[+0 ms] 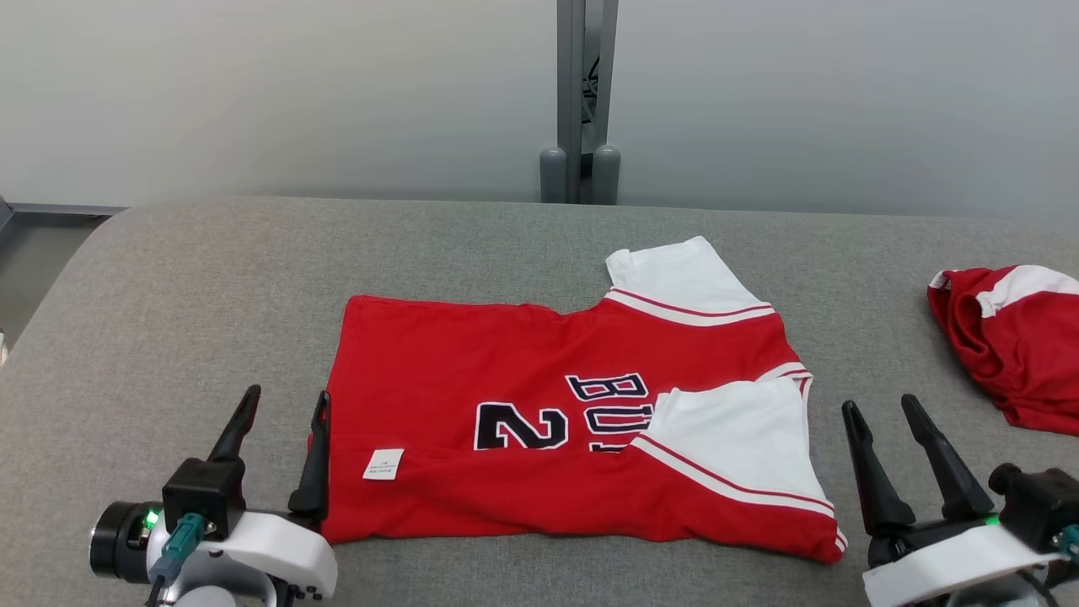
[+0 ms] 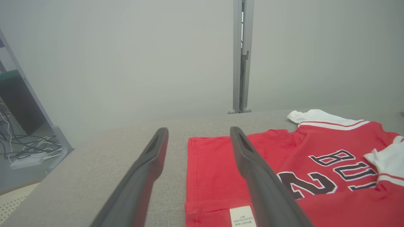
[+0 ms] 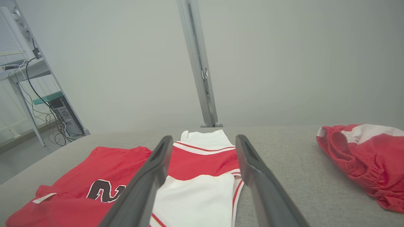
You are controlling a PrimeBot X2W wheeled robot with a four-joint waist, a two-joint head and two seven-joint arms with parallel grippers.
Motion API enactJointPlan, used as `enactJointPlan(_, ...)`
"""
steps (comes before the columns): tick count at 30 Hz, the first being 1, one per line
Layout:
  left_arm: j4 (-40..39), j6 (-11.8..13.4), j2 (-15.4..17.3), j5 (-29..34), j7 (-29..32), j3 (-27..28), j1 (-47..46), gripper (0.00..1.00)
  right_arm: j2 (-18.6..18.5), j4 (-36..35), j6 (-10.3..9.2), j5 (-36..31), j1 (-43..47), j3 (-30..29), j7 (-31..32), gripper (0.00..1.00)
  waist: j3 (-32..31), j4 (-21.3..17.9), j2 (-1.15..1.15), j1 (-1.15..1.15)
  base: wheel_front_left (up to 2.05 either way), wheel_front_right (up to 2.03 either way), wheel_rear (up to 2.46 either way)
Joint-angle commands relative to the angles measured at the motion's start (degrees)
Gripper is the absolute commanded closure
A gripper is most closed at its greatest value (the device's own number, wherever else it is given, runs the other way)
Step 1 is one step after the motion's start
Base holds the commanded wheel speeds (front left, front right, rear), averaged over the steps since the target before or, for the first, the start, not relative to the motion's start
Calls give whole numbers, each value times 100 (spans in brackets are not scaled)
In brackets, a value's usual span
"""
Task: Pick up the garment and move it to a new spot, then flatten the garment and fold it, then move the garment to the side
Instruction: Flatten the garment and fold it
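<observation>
The garment (image 1: 548,405) is a red jersey with white sleeves and dark lettering. It lies flat and sideways on the grey table (image 1: 211,278), hem to the left. Its near edge is folded over, showing a white label (image 1: 383,464), and the near sleeve lies across the front. My left gripper (image 1: 287,394) stands open at the hem's near corner, its right finger at the cloth's edge; the left wrist view shows the gripper (image 2: 199,130) over the hem (image 2: 202,176). My right gripper (image 1: 880,405) is open just right of the shoulder end, and the right wrist view shows it (image 3: 204,138) above the sleeve (image 3: 202,195).
A second red and white garment (image 1: 1011,337) lies crumpled at the table's right edge, also in the right wrist view (image 3: 363,154). A grey post (image 1: 582,101) rises behind the table against the pale wall. A rack with cables (image 2: 19,151) stands off the left side.
</observation>
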Motion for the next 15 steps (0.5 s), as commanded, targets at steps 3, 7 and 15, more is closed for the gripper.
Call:
enactJointPlan(3, -8, -257, -355, 357, 2, 520, 417, 0, 354, -84, 3, -450, 294, -245, -22, 0, -2, -20, 0, 0, 0, 0, 0)
enactJointPlan(7, 85, -574, -703, 674, 1, 919, 693, 0, 614, 6, 3, -611, 440, -383, -22, 0, 14, -24, 0, 0, 0, 0, 0)
enactJointPlan(15, 832, -900, -918, 1213, 1, 1146, 787, 0, 668, 377, 3, -547, 527, -313, -22, 0, 37, -15, 0, 0, 0, 0, 0)
